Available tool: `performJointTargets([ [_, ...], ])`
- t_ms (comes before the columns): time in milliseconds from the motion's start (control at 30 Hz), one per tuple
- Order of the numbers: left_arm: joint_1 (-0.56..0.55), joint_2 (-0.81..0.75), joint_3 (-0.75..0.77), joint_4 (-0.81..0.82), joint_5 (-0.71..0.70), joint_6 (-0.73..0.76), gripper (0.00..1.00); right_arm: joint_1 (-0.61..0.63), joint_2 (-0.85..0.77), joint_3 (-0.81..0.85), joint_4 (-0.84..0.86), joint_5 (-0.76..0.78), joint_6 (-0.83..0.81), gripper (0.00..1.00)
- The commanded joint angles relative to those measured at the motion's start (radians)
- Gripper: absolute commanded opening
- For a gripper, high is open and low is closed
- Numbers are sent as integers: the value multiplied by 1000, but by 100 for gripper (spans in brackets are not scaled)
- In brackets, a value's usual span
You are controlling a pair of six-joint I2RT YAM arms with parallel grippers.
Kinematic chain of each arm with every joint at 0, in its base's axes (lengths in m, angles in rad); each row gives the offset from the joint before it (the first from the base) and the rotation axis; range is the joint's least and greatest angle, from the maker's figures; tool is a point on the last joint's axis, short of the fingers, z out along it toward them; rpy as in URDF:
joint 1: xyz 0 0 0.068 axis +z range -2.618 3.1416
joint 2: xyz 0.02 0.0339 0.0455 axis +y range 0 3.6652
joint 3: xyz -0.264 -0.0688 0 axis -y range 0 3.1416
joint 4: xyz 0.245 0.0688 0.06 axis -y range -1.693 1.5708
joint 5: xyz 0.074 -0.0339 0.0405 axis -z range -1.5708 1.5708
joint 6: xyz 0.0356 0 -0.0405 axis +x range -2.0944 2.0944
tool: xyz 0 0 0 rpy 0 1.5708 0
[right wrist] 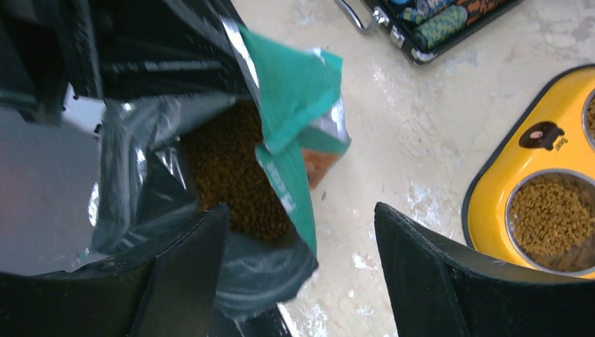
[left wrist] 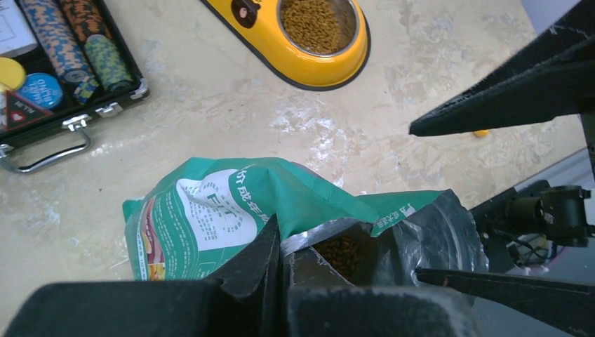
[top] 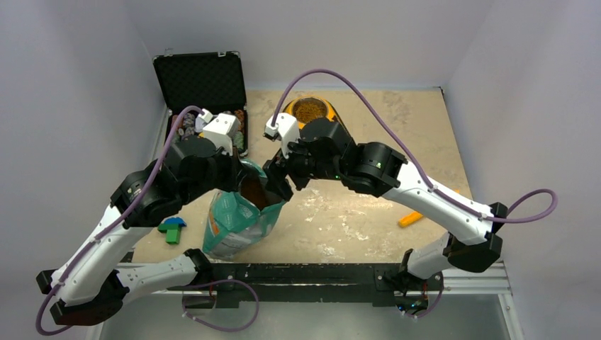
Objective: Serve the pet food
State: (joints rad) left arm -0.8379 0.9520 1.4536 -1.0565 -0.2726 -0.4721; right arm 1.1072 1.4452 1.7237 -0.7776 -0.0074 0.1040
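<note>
The teal-green pouch (top: 234,223) stands open near the table's front, and brown pet food (right wrist: 231,168) shows inside it (left wrist: 342,254). My left gripper (left wrist: 283,242) is shut on the pouch's top rim and holds the mouth up (top: 243,177). My right gripper (right wrist: 300,210) is open at the mouth's other side (top: 276,184). One of its fingers (right wrist: 189,267) is over the silver lining and the other is over bare table. A yellow double bowl (top: 333,113) at the back holds kibble (left wrist: 312,24), also seen in the right wrist view (right wrist: 554,217).
An open black case (top: 202,81) with poker chips (left wrist: 63,49) stands at the back left. A green and blue block (top: 171,230) lies at the front left. A small orange object (top: 409,218) lies right of the pouch. White walls close in on both sides.
</note>
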Motion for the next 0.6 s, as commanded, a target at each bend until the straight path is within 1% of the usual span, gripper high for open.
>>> performJointTargets([
  [0,-3,-33,15,200,149,31,0,20,50,133,-17,62,1,76],
  [100,-3,-39,14,237,179,46,0,27,114,187,-76,102,13,70],
  [200,-3,-39,25,254,186,60,0,35,140,182,-106,172,20,62],
  [333,-3,-31,60,239,166,70,0,43,88,63,-69,217,29,58],
  [400,-3,-32,72,236,153,73,0,43,65,22,-58,227,45,54],
  [433,-3,-33,77,236,156,75,0,45,62,19,-66,244,56,49],
  [500,-3,-31,84,242,174,80,0,45,66,41,-91,311,89,33],
  [567,-3,-26,84,251,206,81,0,45,76,95,-125,353,110,13],
])
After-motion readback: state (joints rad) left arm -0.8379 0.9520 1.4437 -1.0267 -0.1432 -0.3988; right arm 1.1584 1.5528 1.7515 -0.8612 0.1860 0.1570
